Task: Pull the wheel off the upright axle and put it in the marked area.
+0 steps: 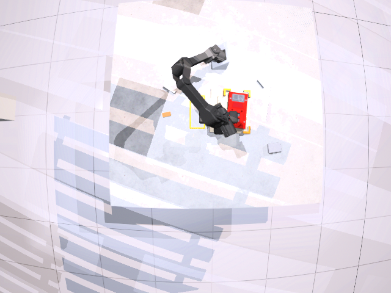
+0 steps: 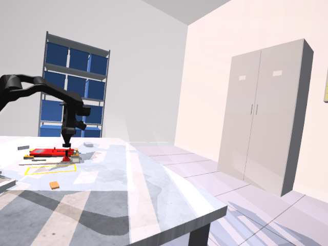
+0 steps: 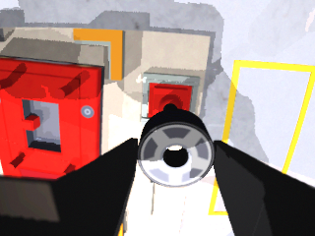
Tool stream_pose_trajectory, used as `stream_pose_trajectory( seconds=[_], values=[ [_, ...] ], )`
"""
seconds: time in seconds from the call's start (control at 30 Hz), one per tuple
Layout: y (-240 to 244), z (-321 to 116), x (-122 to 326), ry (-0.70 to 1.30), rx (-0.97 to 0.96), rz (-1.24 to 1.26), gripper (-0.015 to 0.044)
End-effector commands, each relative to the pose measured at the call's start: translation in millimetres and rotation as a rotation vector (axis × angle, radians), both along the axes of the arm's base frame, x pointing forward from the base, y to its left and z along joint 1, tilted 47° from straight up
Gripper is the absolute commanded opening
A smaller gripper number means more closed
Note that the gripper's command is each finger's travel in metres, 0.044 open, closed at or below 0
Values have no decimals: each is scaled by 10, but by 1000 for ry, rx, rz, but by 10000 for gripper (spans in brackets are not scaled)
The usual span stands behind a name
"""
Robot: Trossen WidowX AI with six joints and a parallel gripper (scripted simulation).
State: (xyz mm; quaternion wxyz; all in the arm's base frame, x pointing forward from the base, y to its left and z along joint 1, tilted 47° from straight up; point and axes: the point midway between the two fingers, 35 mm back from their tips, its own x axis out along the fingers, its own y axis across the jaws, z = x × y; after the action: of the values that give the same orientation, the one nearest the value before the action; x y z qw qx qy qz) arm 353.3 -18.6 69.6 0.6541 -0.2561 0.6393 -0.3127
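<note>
A: Wrist view first. What's between the fingers?

B: The wheel. Grey, spoked, dark hub hole. The gripper has its two black fingers clamped on its rim, one each side.

A: On the axle or off?

B: Exterior view shows the gripper up above the red axle base, with a thin upright axle under it. Wheel looks raised; can't tell if the axle tip is inside the hub, too small. In the wrist view the red axle base sits just beyond the wheel.

A: Marked area?

B: Yellow outlined rectangle on the tabletop, to the right of the wheel in the wrist view. Nothing sits inside the part that shows. In the exterior view the yellow rectangle lies nearer the camera than the axle base.

A: Any containers?

B: Only a red fixture plate left of the wheel, with a rectangular cut-out holding a small red block. Yellow corner marks frame the plate in the top view.

A: Loose bits?

B: Orange block on the tabletop, well apart from the rectangle. Grey block beyond the plate. Background: blue-bin shelf, grey cabinet.
</note>
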Motion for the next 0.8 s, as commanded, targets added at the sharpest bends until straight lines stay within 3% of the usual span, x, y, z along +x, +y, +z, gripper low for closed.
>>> stream_pose_trajectory(
  seconds=[0.0,0.77],
  values=[
    [99,89,13,-12,8,-2,0],
    [-166,464,-259,-7,13,2,0]
  ],
)
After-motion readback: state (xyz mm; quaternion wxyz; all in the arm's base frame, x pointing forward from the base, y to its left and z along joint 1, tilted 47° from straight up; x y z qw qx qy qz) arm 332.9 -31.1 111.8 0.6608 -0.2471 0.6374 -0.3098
